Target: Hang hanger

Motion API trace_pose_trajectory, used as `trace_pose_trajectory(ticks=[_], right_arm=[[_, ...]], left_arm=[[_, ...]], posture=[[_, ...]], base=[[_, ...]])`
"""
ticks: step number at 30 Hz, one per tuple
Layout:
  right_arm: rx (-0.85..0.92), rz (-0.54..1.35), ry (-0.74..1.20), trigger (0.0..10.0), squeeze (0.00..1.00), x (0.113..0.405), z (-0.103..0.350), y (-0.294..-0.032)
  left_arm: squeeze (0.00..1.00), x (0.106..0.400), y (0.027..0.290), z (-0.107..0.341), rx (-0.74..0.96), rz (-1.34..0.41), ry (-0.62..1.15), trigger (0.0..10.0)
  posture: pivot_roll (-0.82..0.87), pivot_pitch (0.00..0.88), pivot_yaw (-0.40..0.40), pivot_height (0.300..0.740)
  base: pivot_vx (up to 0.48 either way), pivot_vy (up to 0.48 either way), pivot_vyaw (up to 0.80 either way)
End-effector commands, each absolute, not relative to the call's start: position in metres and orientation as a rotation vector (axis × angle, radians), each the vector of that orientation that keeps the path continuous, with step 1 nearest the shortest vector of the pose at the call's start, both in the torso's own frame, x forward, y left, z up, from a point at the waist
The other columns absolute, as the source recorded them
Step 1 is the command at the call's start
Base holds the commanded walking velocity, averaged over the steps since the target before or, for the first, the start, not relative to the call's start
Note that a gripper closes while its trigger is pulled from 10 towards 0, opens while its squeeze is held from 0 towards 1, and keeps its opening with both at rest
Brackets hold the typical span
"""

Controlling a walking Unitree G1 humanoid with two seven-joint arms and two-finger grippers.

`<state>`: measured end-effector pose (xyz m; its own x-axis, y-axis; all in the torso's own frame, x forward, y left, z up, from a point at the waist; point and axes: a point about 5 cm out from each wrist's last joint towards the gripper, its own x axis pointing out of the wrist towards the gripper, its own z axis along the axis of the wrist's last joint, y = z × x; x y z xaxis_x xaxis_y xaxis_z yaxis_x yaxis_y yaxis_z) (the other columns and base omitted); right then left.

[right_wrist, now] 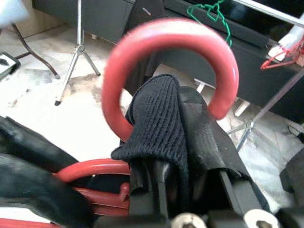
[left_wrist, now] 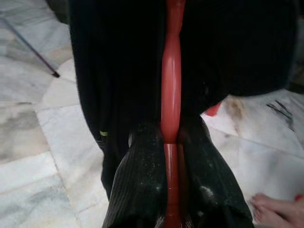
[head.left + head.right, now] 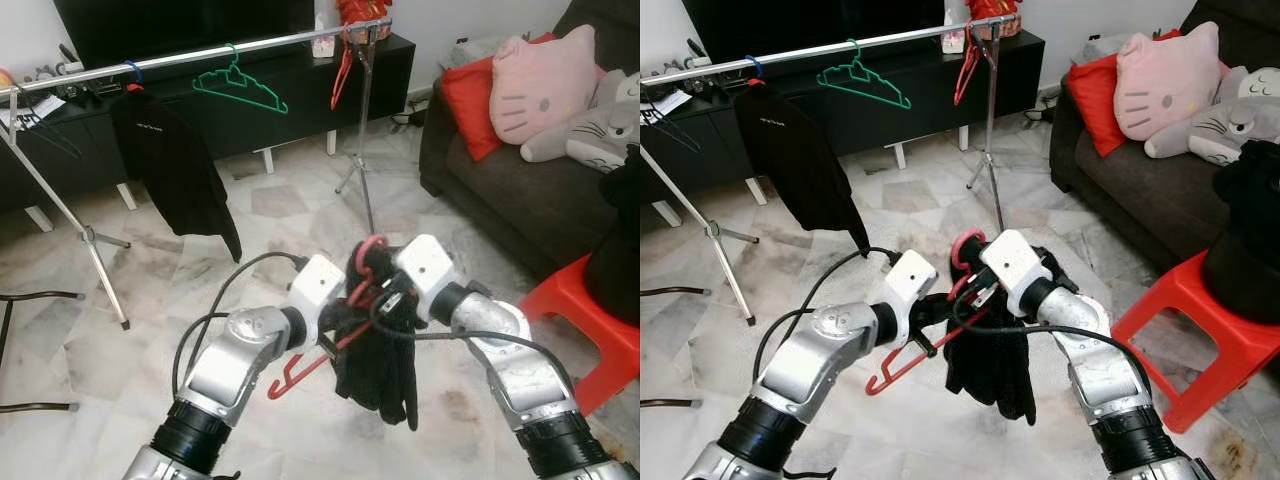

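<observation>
We hold the red hanger (image 3: 322, 350) with its black garment (image 3: 382, 372) between us low over the marble floor (image 3: 270, 240). Left gripper (image 3: 338, 322) clamps the hanger's bar; right gripper (image 3: 385, 292) pinches only the garment, beside the hook (image 1: 171, 71). Clothes rail (image 3: 200, 55) stands well ahead.

The two hands meet low in front over the floor (image 3: 120, 360) — left hand (image 3: 335, 325) beside right hand (image 3: 385, 295), the hanger (image 3: 330, 350) and its garment (image 3: 385, 370) between them. Behind stands the rail (image 3: 200, 55), a shirt (image 3: 175, 175) hanging towards its left end. The sofa (image 3: 500, 190) sits right — a stool (image 3: 590, 330) before it.
</observation>
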<state>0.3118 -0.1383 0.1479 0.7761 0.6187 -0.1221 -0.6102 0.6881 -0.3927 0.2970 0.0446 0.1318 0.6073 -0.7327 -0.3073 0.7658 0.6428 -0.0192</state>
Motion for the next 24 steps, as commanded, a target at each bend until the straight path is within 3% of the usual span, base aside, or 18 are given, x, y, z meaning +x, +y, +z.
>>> trace_pose_trajectory(ticks=[1,12,21,22,23,24], right_arm=[[-0.423,0.725,-0.054,10.0,0.0,0.308,0.153,-0.131],[-0.447,0.68,0.025,10.0,0.0,0.297,0.14,-0.143],[-0.455,0.638,0.048,10.0,0.0,0.299,0.137,-0.148],[-0.452,0.645,0.046,10.0,0.04,0.299,0.138,-0.147],[-0.451,0.646,0.046,10.0,0.6,0.299,0.138,-0.146],[-0.45,0.647,0.046,10.0,0.6,0.299,0.138,-0.146]], left_arm=[[0.0,0.302,0.045,0.138,0.108,-0.824,0.262,10.0],[0.0,0.319,0.06,0.151,0.059,-0.651,0.154,10.0],[0.0,0.317,0.058,0.148,0.068,-0.674,0.164,10.0],[0.0,0.317,0.058,0.148,0.066,-0.674,0.162,10.0],[0.0,0.318,0.058,0.148,0.064,-0.672,0.158,10.0],[0.0,0.318,0.058,0.148,0.062,-0.67,0.156,10.0]], posture=[[-0.09,0.045,0.025,0.74],[-0.1,0.044,0.023,0.74],[-0.1,0.043,0.022,0.74],[-0.1,0.043,0.022,0.74],[-0.1,0.043,0.022,0.74],[-0.1,0.043,0.022,0.74]], base=[[0.0,0.0,0.0],[0.0,0.0,0.0],[0.0,0.0,0.0],[0.0,0.0,0.0],[0.0,0.0,0.0],[0.0,0.0,0.0]])
